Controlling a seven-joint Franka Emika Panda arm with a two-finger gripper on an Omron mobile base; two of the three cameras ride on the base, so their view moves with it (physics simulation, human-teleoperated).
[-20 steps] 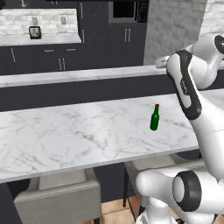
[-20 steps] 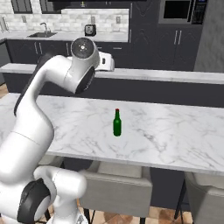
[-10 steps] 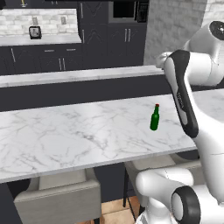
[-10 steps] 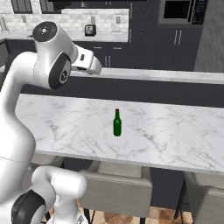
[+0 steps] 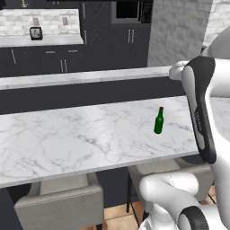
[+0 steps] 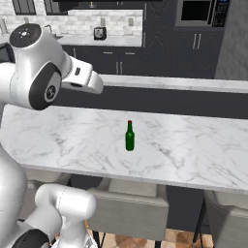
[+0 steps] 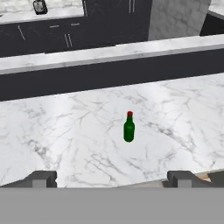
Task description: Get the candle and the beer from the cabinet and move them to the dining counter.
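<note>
My jaws stand wide apart w/ nothing between them; in the hand view the two fingertips [image 7: 41, 178] sit at the bottom corners, up above the near edge of the desk [image 7: 65, 131]. The beer bottle [image 7: 128, 127] stands upright on the marble top, roughly mid-depth, free of my jaws and w/ bare marble all round it. Green glass, red cap; no label or writing I can read on it. From the base cams it's the same: bottle [image 5: 158, 121] alone on the white veined top, dark raised ledge [image 5: 90, 90] behind it. Beige stools [image 6: 131, 206] tucked under the near edge. Further back, black lower cabinets [image 6: 126, 58] and a worktop w/ a small toaster [image 6: 100, 33]; nothing blocks the bottle. Vs. a sec ago: bottle hasn't shifted, but my arm [image 6: 43, 72] has swung, upper link now further left in the right base view.
</note>
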